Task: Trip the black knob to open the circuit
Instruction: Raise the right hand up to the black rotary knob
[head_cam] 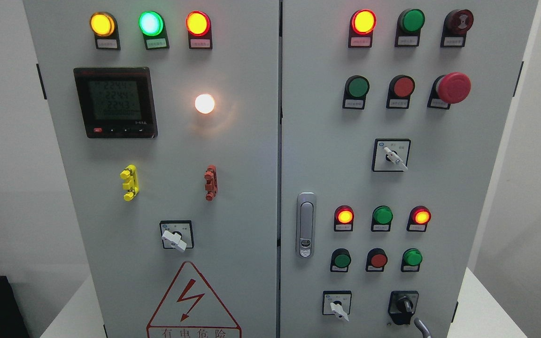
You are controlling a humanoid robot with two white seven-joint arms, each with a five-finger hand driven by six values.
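**Black knob waits at the cabinet's lower right, no hand on it yet**

Standing before the grey control cabinet (pixel 251 188), I see two door panels full of lamps and switches. The black knob (pixel 404 305) sits low on the right-hand door, near the bottom edge of the picture, just right of a white-handled selector switch (pixel 336 304). Its grip bar looks roughly upright, perhaps leaning a little, though at this size I would not swear to the exact angle.

Only the tip of one robot hand is in the picture, so I cannot say whether either is released, clenched or grasping anything. A thin grey curved thing (pixel 421 327) pokes up from the bottom edge just right of the knob; it is a fingertip of that hand.

As for the coming move: the knob lies right of the cabinet's centre seam and very low, so the right arm, coming in from that side, would seem the nearer one. The hand would have to rise from below and close across the upright bar from its two sides before twisting it.

Elsewhere, the power meter (pixel 115 102) on the left door shows lit digits, and several indicator lamps glow red, amber and green, which suggests the circuit is live and the knob untripped.
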